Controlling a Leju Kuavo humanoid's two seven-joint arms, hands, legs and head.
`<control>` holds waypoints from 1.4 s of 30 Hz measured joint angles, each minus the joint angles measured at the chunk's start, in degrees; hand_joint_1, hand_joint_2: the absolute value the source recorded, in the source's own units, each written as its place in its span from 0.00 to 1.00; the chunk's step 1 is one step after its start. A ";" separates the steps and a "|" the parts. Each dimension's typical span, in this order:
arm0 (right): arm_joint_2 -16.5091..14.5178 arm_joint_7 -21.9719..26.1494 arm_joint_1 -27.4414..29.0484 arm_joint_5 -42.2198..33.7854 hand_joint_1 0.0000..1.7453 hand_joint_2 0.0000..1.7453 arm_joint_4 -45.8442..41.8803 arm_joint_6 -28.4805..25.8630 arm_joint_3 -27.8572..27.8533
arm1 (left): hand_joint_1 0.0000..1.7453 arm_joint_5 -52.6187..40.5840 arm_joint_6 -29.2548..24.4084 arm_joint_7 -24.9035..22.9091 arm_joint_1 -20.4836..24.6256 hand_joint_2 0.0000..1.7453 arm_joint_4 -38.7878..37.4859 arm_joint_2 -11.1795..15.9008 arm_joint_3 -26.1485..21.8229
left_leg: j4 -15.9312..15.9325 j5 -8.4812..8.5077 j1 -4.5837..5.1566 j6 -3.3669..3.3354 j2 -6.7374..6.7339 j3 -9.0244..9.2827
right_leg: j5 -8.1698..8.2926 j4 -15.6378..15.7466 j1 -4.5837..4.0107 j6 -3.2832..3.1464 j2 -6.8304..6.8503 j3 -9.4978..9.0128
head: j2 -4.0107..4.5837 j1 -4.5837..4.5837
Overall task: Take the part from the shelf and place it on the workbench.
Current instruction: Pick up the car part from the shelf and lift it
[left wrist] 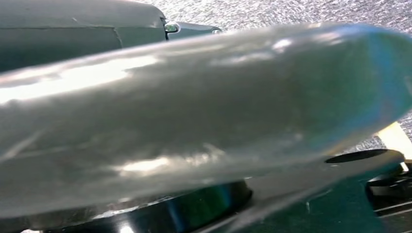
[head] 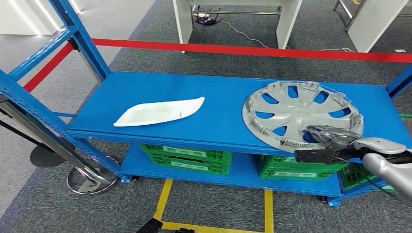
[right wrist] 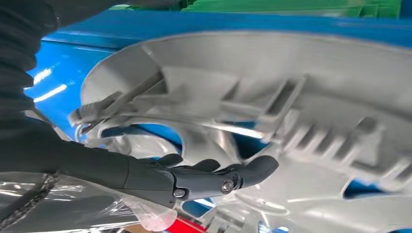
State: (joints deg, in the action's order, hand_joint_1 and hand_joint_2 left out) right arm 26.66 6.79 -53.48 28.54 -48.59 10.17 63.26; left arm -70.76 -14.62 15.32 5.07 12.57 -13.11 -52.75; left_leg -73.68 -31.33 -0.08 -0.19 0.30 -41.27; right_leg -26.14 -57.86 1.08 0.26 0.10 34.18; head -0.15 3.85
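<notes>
A silver wheel cover (head: 301,111) lies flat on the right of the blue shelf (head: 221,92), its near rim at the shelf's front edge. My right hand (head: 333,141) comes in from the right and is held over the near part of the wheel cover. In the right wrist view the fingers (right wrist: 209,177) reach out nearly straight above the wheel cover (right wrist: 301,77). A white curved panel (head: 160,111) lies on the shelf's left half. In the left wrist view a blurred grey shape, my left hand (left wrist: 184,121), is too close to read.
Green crates (head: 187,158) sit on the lower shelf level. A blue upright (head: 82,39) stands at the shelf's left end. A red barrier tape (head: 243,50) runs behind the shelf, with a chrome post base (head: 92,179) on the floor at left. White table legs (head: 183,22) stand beyond.
</notes>
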 joint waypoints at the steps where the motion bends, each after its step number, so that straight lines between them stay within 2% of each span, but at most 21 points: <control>1: -0.44 0.19 0.30 0.46 0.00 1.00 0.38 -0.32 0.00 | 0.00 -0.10 -0.01 0.00 0.00 0.00 0.00 0.01 0.00 | 3.53 2.23 0.02 -0.26 0.00 1.57 | -0.04 -0.01 -0.02 0.03 -0.10 -0.13 | 0.00 -0.01; 3: -1.21 0.50 0.61 1.13 0.00 1.00 1.20 -0.70 0.01 | 0.00 -0.28 -0.03 0.00 0.07 0.00 0.00 0.00 0.01 | 11.41 5.53 0.14 -0.89 0.01 5.13 | -0.18 -0.07 -0.19 0.26 -0.34 -0.24 | 0.00 -0.04; 4: -1.57 0.61 0.72 1.41 0.00 1.00 1.64 -0.75 0.02 | 0.00 -0.37 -0.05 0.00 0.13 0.00 0.00 -0.02 0.01 | 13.77 6.06 0.21 -1.09 0.00 6.17 | -0.18 -0.09 -0.28 0.46 -0.47 -0.17 | 0.00 -0.06; 7: -2.45 0.73 1.21 2.02 0.00 1.00 2.78 -0.83 0.05 | 0.00 -0.52 -0.10 0.00 0.18 0.00 0.00 -0.12 0.01 | 15.25 5.96 0.22 -1.54 -0.07 6.74 | -0.08 0.15 -0.27 1.38 -0.63 0.04 | 0.00 -0.05; 9: -2.88 0.84 1.59 2.31 0.00 1.00 3.45 -0.89 0.09 | 0.00 -0.53 -0.13 0.00 0.23 0.00 0.01 -0.20 0.01 | 15.87 6.33 -0.08 -2.11 -0.14 7.06 | -1.23 -1.24 -0.22 1.90 -0.53 0.78 | 0.00 -0.21; 12: -3.51 1.27 2.27 2.76 0.00 1.00 4.52 -1.12 0.12 | 0.00 -0.58 -0.12 -0.04 0.25 0.00 0.00 -0.29 0.00 | 16.17 6.58 -0.23 -2.52 -0.17 7.08 | -6.24 -11.34 -0.06 2.46 -0.39 5.58 | 0.00 -0.42; 14: -3.85 1.56 2.61 3.00 0.00 1.00 5.09 -1.30 0.12 | 0.00 -0.62 -0.13 -0.14 0.11 0.00 0.00 -0.28 -0.01 | 16.15 6.58 -0.23 -2.51 -0.17 7.06 | -7.49 -16.25 0.02 2.74 -0.37 7.96 | 0.00 -0.41; 15: -4.01 1.65 2.63 3.03 0.22 1.00 5.30 -1.30 0.12 | 0.00 -0.62 -0.13 -0.18 0.08 0.00 0.00 -0.27 -0.02 | 16.14 6.56 -0.25 -2.48 -0.17 7.13 | -6.40 -15.23 0.06 2.79 -0.33 7.43 | 0.00 -0.40; 18: -4.34 2.01 2.43 3.05 0.97 1.00 5.70 -1.00 0.12 | 0.00 -0.65 -0.11 -0.20 0.19 0.00 0.00 -0.31 -0.02 | 15.95 6.38 -0.16 -1.97 -0.15 7.35 | -1.40 -3.51 0.15 2.58 -0.10 1.00 | 0.00 -0.42; 19: -4.44 2.24 2.33 3.05 1.00 1.00 5.78 -0.89 0.11 | 0.00 -0.66 -0.11 -0.20 0.21 0.00 0.00 -0.31 -0.02 | 15.84 6.33 -0.06 -1.65 -0.11 7.32 | -0.80 -0.84 0.11 2.31 -0.09 -0.56 | 0.00 -0.37; 22: -4.74 2.88 2.00 2.98 1.00 1.00 5.88 -0.65 0.06 | 0.00 -0.67 -0.10 -0.21 0.17 0.00 0.01 -0.27 -0.02 | 15.73 6.46 0.04 -0.74 0.00 7.30 | -0.76 0.36 -0.07 1.25 -0.18 -1.37 | 0.00 -0.26; 24: -4.90 3.18 1.50 2.85 1.00 1.00 5.87 -0.41 0.03 | 0.00 -0.67 -0.09 -0.22 0.18 0.00 0.01 -0.26 -0.02 | 14.63 5.48 -0.07 -0.18 -0.01 6.97 | -0.56 0.46 0.06 0.58 -0.02 -1.50 | 0.00 -0.14; 25: -4.97 3.39 1.26 2.75 1.00 1.00 5.87 -0.26 0.02 | 0.00 -0.67 -0.09 -0.25 0.18 0.00 0.01 -0.25 -0.02 | 12.51 4.05 -0.12 0.10 -0.02 6.11 | -0.46 0.55 0.16 0.28 0.10 -1.57 | 0.00 -0.03; 28: -5.08 3.78 0.93 2.45 1.00 1.00 5.84 0.05 -0.04 | 0.00 -0.67 -0.08 -0.42 0.04 0.00 0.00 -0.21 -0.02 | 1.32 -1.39 -0.27 0.61 -0.08 1.42 | -0.41 0.55 0.12 -0.15 0.25 -1.49 | 0.00 0.21; 29: -5.09 3.77 0.82 2.36 1.00 1.00 5.83 0.20 -0.08 | 0.00 -0.67 -0.07 -0.46 -0.02 0.00 0.00 -0.19 -0.02 | -0.77 -1.85 -0.28 0.62 -0.08 0.62 | -0.39 0.54 0.10 -0.19 0.22 -1.45 | 0.00 0.22; 31: -5.05 3.73 0.56 2.09 1.00 1.00 5.70 0.72 -0.20 | 0.00 -0.67 0.00 -0.48 -0.08 0.00 0.00 -0.17 -0.02 | 1.99 0.43 -0.29 0.41 -0.08 2.24 | -0.33 0.52 0.10 -0.16 0.13 -1.47 | 0.00 0.22; 33: -4.93 3.63 0.37 1.83 1.00 1.00 5.33 1.31 -0.42 | 0.00 -0.64 0.23 -0.31 -0.05 0.00 0.00 -0.15 -0.02 | 10.09 3.78 -0.22 -0.04 -0.09 6.40 | -0.29 0.44 -0.02 0.13 0.05 -1.47 | 0.00 0.22; 35: -4.61 3.54 0.26 1.72 1.00 1.00 4.99 1.62 -0.60 | 0.00 -0.48 0.65 0.05 -0.01 0.00 0.00 -0.15 -0.02 | 14.92 4.91 -0.11 -0.47 -0.09 8.65 | -0.20 0.39 -0.22 0.74 0.00 -1.28 | 0.00 0.16; 39: -3.90 3.52 0.31 1.36 1.00 1.00 4.54 1.97 -0.92 | 0.00 -0.09 1.43 0.62 -0.07 0.00 0.00 -0.15 -0.25 | 15.88 5.37 -0.07 -1.73 -0.22 8.61 | -0.60 -0.13 -0.02 2.08 -0.09 -0.50 | 0.00 0.06; 40: -3.70 3.49 0.33 1.18 1.00 1.00 4.33 2.09 -1.01 | 0.00 -0.04 1.56 0.78 -0.02 0.00 0.00 -0.15 -0.33 | 16.06 5.60 -0.18 -2.08 -0.30 8.55 | -1.77 -1.90 0.02 2.31 -0.09 0.46 | 0.00 -0.01; 42: -3.33 3.38 0.47 0.86 1.00 1.00 3.91 2.23 -1.13 | 0.00 0.01 1.66 1.01 0.03 0.00 0.00 -0.17 -0.46 | 16.13 5.79 -0.23 -2.47 -0.36 8.27 | -5.46 -8.80 0.06 2.63 -0.06 3.82 | 0.00 -0.14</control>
State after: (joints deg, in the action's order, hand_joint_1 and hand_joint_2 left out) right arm 23.33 10.17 -53.01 29.40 -44.68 12.40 62.14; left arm -70.75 -12.96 16.33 5.10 12.57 -13.28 -53.21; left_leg -57.55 -25.54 -0.31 -2.66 -0.06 -33.00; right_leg -31.60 -66.65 1.13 2.89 0.04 38.00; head -0.15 3.71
